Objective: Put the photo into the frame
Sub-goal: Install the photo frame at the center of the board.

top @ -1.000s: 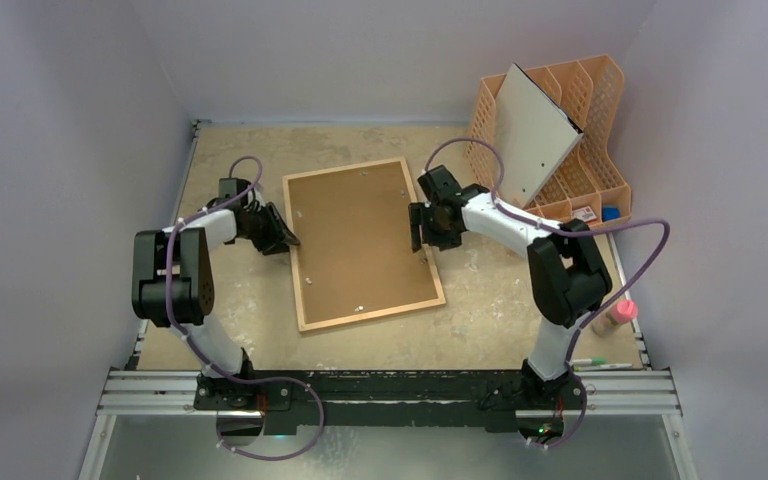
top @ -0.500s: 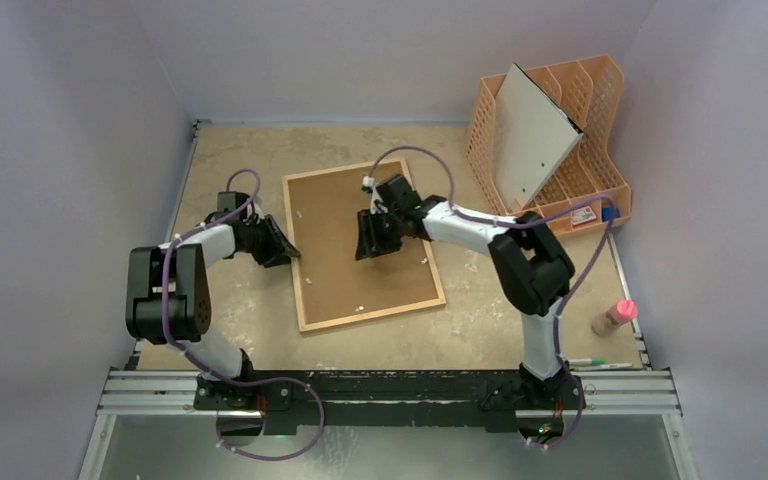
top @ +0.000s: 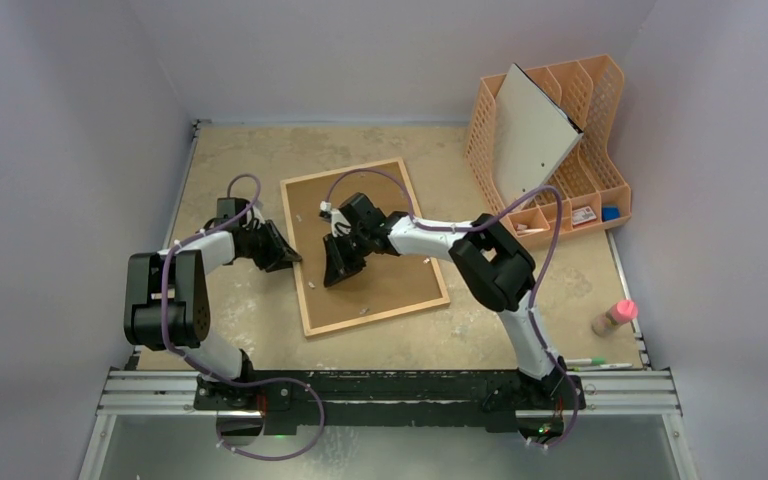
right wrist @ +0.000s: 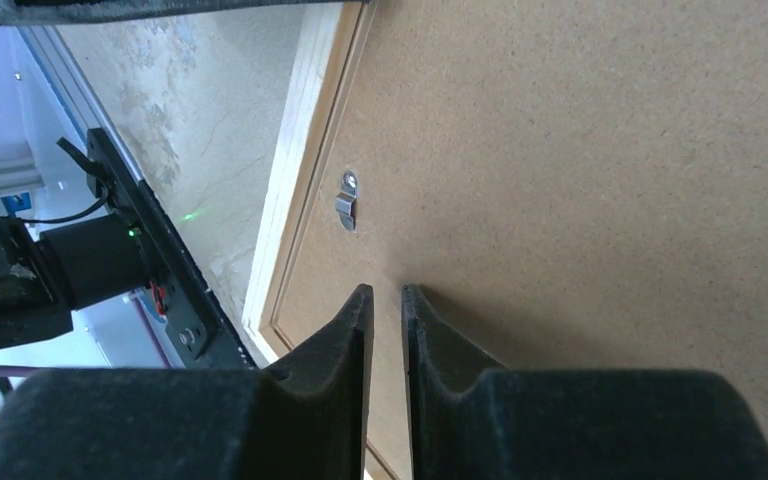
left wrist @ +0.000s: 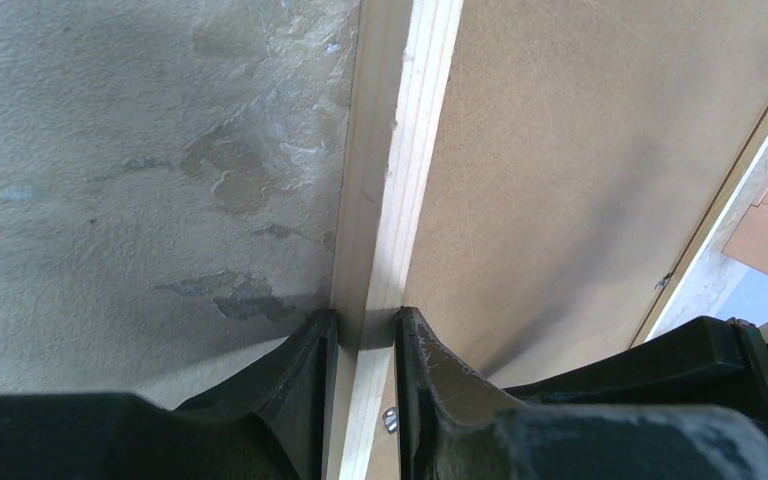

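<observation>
Mottled beige tabletop (top: 555, 323) between pale lilac walls carries a rectangular picture frame of thin light wood (left wrist: 390, 180), lying face down near the middle with a brown hardboard backing panel (top: 400, 270) seated in it. At the far right, an orange plastic lattice organizer (top: 580, 100) holds a white-grey board with a dark edge (top: 535, 130), leaning and untouched.

The left gripper (left wrist: 365, 320) pinches the frame's left rail, one finger on the outer side and one on the inner side, having just closed on it. The right arm has changed too. A second ago its gripper sat at the frame's right edge. Now the right gripper (right wrist: 385, 292) has swept across the panel to its left part and hovers close over the hardboard. Its fingers are drawn almost together with nothing between them, just beside a small metal retaining clip (right wrist: 347, 205).

The glossy colour photo shows in no view, so I cannot tell whether it already lies under the panel. Judging by this reach, the right arm is going for the clips, either to free the backing or to lock it, while the left steadies the frame.
</observation>
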